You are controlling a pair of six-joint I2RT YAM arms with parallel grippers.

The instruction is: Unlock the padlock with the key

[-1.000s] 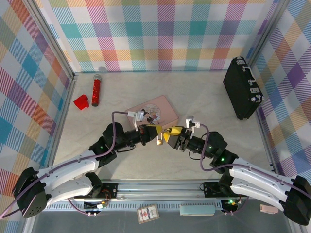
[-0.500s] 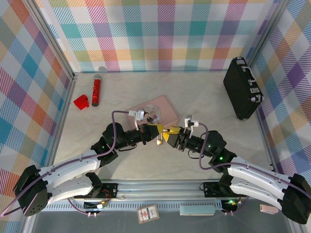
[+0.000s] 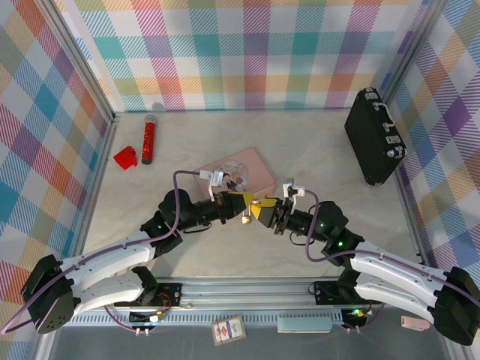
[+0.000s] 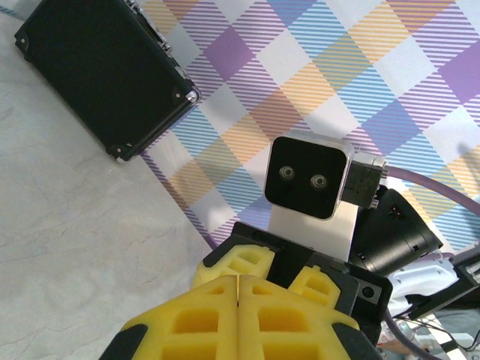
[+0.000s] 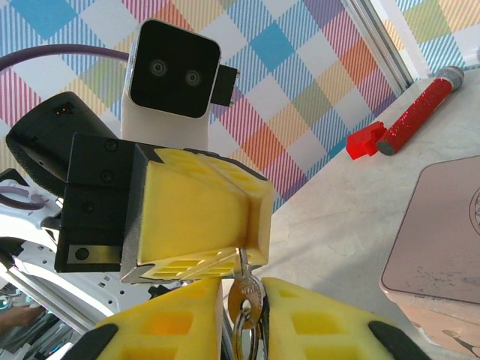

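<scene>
From above, there are two arms, one padlock, one pink tin, one black case, one red tube and one red block. The left gripper and right gripper meet tip to tip near the middle of the table, just in front of the pink tin. The padlock is a small brass speck under the left gripper's tips. The black case stands well off to the right, and the red tube and red block lie far left. In the left wrist view, the left gripper has its two yellow pads pressed flat together. The right gripper faces it closely, with the one black case behind. In the right wrist view, the key hangs upright with its long axis vertical. Its thin silver blade points up into the pinched pads of the left gripper, and its brass head points down into the narrow gap of the right gripper. The key's ring is one silvery looped piece just below the head, low in that gap. I cannot tell whether the right fingers press on it.
</scene>
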